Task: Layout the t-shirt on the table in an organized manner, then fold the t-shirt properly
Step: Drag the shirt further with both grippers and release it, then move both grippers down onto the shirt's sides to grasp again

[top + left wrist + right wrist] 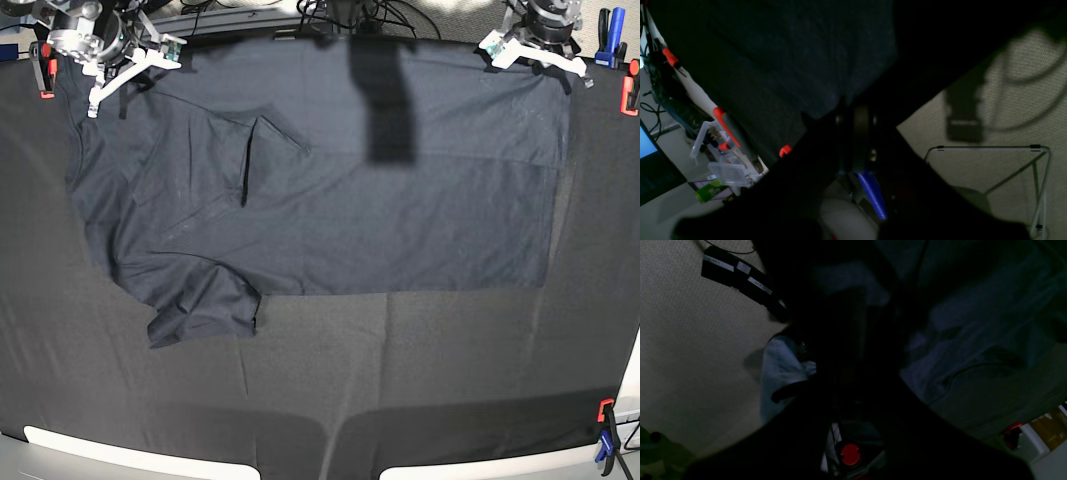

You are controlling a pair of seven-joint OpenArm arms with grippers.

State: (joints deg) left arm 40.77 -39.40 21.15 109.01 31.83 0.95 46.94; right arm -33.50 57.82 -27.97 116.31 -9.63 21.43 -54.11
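The dark t-shirt (400,200) lies spread sideways along the far half of the table (420,380). Its hem is at the right, one sleeve (200,310) sticks out at the near left, and a small fold (270,150) sits in its upper left. My left gripper (530,48) is at the shirt's far right corner. In the left wrist view it (855,113) is shut, with dark shirt fabric (790,66) reaching its tips. My right gripper (110,60) is at the far left corner, and in its own view it (853,350) is shut amid rumpled fabric (973,340).
Red clamps (45,75) (630,95) and a blue clamp (605,25) grip the table's far corners, and another pair (605,430) grips the near right. A dark shadow band (385,100) crosses the shirt. Beyond the far edge are carpet (1007,100), plastic boxes (723,166) and cables.
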